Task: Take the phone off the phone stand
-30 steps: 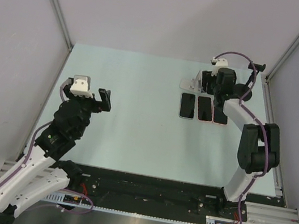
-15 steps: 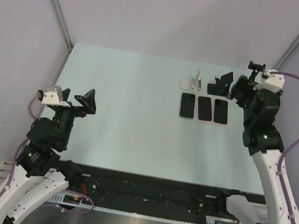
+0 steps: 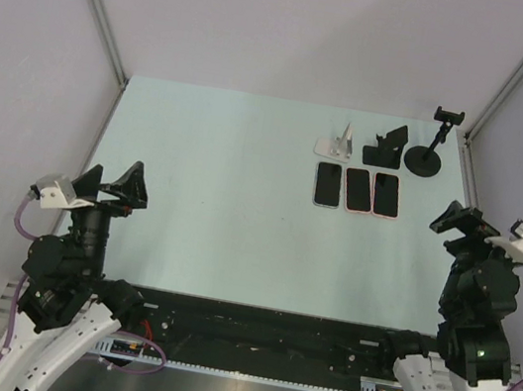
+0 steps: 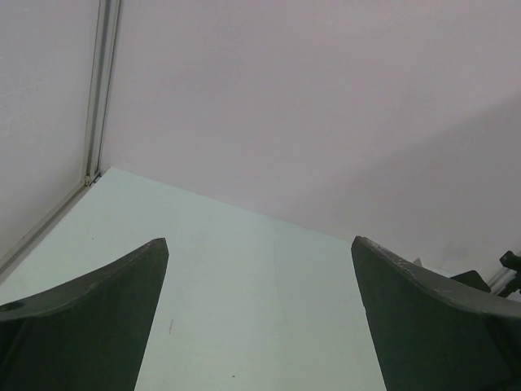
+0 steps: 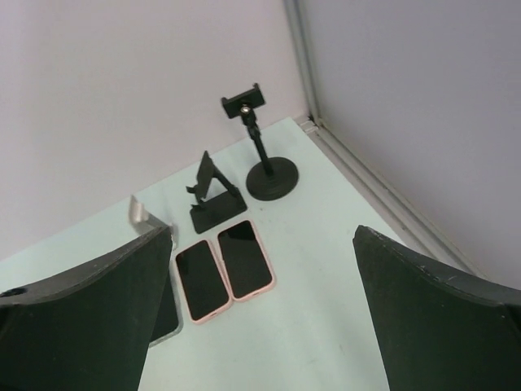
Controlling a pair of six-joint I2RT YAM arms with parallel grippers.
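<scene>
Left hand (image 3: 113,183) and right hand (image 3: 466,222) gaped wide and empty, well apart from the phone stands (image 3: 385,148) — phones (image 3: 358,190) lay flat just beside those stands; removal looked done — next, only parking.

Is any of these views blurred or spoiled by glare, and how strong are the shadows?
Top external: even soft light, phones sharp, no glare, only faint shadows. Right wrist: round-base stand sharp; right fingers dark, slightly soft. Left wrist: left fingers dark too, wall shaded towards the right.
</scene>
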